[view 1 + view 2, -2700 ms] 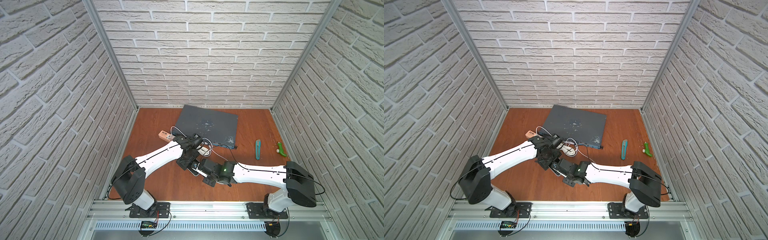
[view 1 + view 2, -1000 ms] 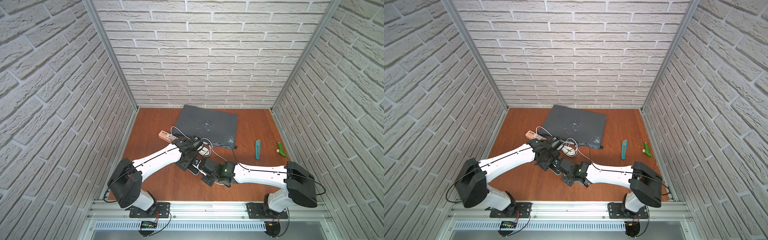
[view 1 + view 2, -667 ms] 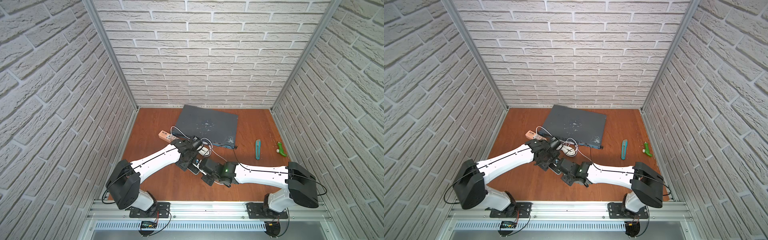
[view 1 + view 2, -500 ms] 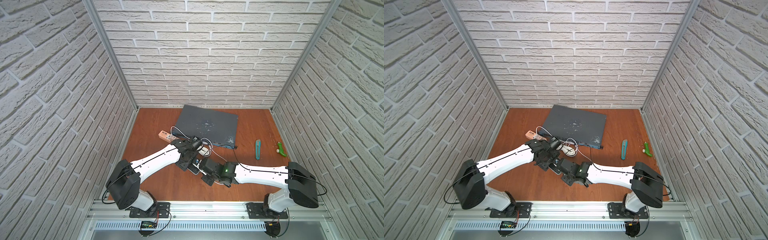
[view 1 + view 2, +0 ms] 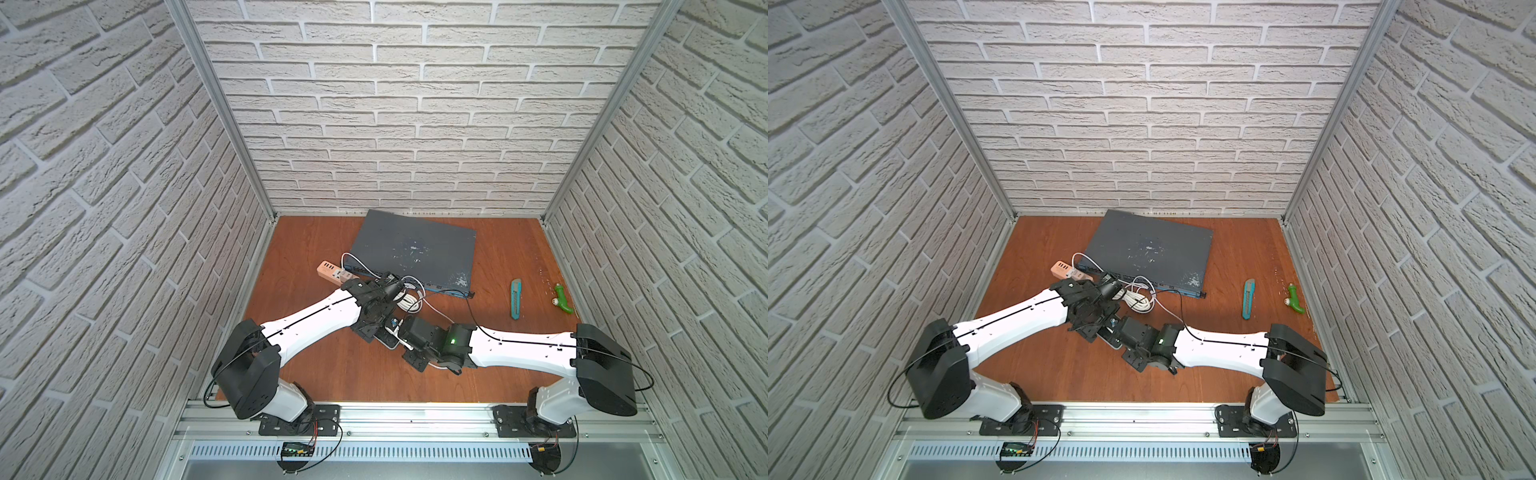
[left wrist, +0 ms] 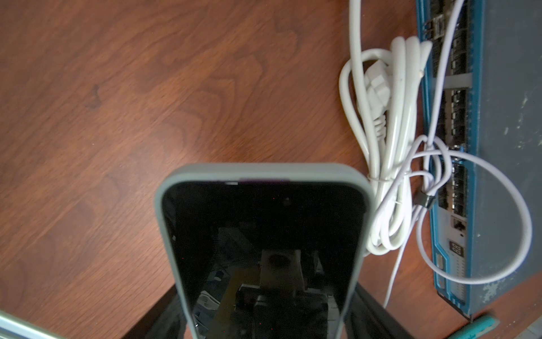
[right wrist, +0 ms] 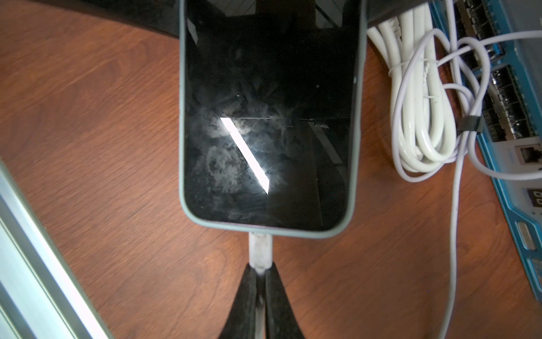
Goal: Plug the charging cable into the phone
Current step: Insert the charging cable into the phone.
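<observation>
Since the long thin white charging cable (image 7: 259, 249) meets the bottom edge of the flat black-screened phone with a grey-green rim (image 7: 269, 117), the plugging looks almost done; I cannot tell if its tip is all the way in. The right gripper (image 7: 259, 271) is pinched tight on the white plug end; the left gripper (image 6: 265, 293) hugs the phone's 2 long sides; the phone is held up above the brown wooden table (image 7: 88, 117). A good push goes straight along the phone, not sideways, while the left one holds firm. Just beside the phone sits a thick white coiled cord (image 7: 422, 102) with the thin cable's loops over it, next to a big flat grey box with a blue front (image 6: 507, 117); a hard tug could drag them. A salmon-pink power strip (image 5: 332, 271), a teal box cutter (image 5: 515, 299) and a small green tool (image 5: 562, 298) lie well away.
</observation>
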Controlling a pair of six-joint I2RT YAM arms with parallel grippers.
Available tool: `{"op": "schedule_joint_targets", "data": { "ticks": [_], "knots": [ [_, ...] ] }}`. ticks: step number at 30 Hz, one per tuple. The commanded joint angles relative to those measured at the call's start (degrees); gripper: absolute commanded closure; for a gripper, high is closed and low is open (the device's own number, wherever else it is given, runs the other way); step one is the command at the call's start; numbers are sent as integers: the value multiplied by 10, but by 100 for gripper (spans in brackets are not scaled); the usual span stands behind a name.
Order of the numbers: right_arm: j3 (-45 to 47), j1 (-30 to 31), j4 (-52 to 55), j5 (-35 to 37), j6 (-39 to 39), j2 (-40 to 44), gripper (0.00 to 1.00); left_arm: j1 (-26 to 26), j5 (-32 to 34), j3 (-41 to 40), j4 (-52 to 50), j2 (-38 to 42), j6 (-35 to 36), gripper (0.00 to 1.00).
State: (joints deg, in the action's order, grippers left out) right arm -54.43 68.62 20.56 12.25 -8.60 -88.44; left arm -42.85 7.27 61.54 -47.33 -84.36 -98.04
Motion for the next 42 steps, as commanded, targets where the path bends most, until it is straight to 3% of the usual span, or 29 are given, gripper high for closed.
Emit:
{"op": "schedule_joint_targets", "data": {
  "ticks": [1,17,21,26,41,42],
  "knots": [
    [-7,-2,-75,15,-2,19,97,-9,-18,-9,2,16,-24,100],
    [-16,-2,-61,19,2,3,87,-1,-16,-15,-1,23,-23,100],
    [-17,-2,-57,23,-1,5,77,-1,-16,-14,-3,22,-23,100],
    [-16,-2,-56,35,-3,12,56,-1,-13,-13,-8,27,-22,100],
    [-9,-2,-51,53,-7,23,19,2,-9,-11,-16,33,-22,100],
    [-9,-2,-50,54,-7,24,12,2,-9,-11,-17,34,-23,100]
  ]
}}
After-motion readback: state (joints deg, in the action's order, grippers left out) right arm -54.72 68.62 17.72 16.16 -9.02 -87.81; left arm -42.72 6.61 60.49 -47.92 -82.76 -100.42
